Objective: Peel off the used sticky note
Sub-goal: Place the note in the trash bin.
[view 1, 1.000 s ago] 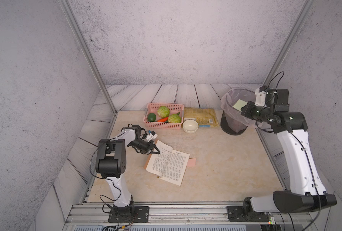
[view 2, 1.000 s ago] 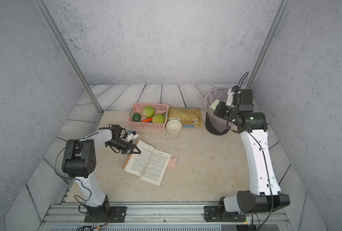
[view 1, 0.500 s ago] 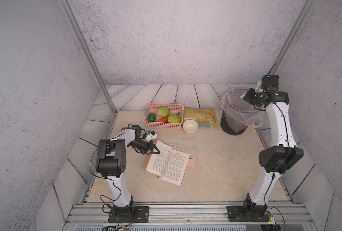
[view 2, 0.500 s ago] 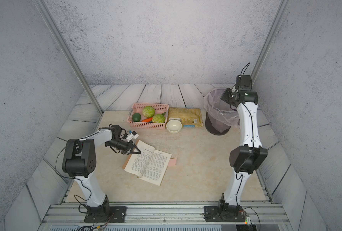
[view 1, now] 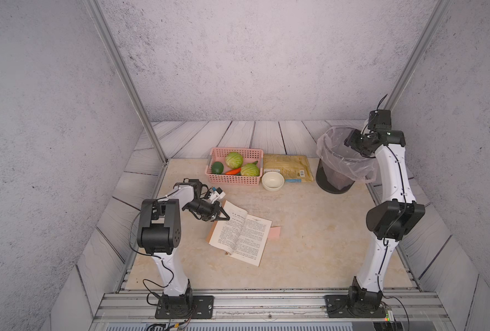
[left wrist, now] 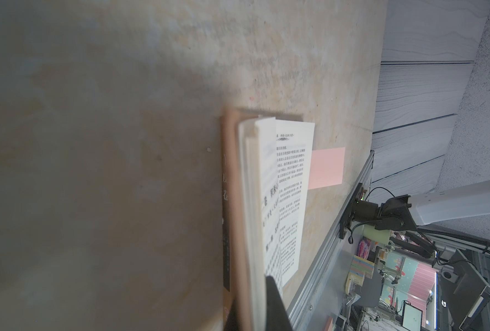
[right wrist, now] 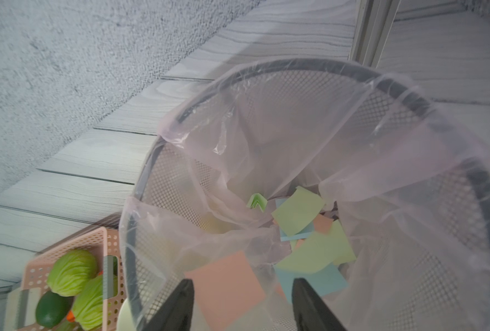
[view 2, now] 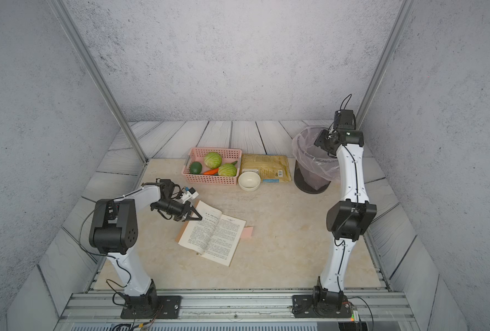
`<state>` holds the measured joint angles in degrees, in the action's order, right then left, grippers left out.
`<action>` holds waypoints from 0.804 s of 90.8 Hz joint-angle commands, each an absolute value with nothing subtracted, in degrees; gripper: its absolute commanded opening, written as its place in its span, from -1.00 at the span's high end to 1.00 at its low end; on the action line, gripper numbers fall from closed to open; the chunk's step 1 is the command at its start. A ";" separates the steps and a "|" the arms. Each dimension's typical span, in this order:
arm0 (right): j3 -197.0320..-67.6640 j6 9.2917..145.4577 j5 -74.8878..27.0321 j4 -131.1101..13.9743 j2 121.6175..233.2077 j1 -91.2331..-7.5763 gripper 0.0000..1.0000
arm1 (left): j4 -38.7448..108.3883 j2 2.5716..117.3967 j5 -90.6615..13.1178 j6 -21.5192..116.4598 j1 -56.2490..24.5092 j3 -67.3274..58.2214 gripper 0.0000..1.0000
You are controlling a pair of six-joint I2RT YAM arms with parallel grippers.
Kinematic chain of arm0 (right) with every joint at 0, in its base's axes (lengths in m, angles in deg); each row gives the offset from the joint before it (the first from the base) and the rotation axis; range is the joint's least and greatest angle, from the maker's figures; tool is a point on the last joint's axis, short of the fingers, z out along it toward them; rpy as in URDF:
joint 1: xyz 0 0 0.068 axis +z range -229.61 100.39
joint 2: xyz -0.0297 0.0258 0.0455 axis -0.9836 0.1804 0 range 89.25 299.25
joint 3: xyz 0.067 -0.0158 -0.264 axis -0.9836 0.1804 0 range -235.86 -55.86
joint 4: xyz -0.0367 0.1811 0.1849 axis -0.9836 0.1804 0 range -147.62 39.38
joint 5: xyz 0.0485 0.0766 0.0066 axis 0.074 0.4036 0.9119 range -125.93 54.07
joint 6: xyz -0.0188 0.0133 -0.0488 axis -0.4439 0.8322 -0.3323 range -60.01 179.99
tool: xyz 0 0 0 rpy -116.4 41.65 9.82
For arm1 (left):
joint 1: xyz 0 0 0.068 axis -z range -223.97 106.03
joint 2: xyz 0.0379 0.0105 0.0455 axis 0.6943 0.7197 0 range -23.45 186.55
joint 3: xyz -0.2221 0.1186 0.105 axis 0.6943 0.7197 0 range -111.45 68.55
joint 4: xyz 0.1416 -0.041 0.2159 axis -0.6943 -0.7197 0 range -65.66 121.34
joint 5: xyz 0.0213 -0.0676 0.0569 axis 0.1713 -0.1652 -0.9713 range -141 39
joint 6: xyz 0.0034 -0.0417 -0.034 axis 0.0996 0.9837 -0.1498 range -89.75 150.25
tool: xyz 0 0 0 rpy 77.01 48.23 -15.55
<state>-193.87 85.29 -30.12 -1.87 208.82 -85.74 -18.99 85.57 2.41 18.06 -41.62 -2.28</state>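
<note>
Here, sticky notes lie in the bin; right fingers wide, left fingers closed.

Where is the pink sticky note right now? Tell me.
In both top views the pink sticky note lies flat on the table, poking out from the open book on the side away from the left gripper.

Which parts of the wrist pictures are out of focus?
Left wrist view: the book looks soft up close, the table dim; the pink sticky note is sharp. Right wrist view: the right fingers blur; notes in the trash bin look clearer.
</note>
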 commanded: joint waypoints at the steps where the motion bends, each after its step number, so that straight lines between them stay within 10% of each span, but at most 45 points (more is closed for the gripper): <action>1: -195.66 85.21 -30.08 -0.85 204.56 -85.95 -0.32 | -19.37 86.46 1.21 17.33 -42.22 -2.29 1.00; 25: -189.50 85.52 -22.99 0.89 192.96 -84.37 -0.42 | -19.28 86.33 1.03 17.28 -42.26 -2.29 1.00; 73: -114.50 98.26 -10.35 -29.62 163.27 -54.03 -0.40 | -19.11 86.05 0.52 17.15 -42.73 -2.08 1.00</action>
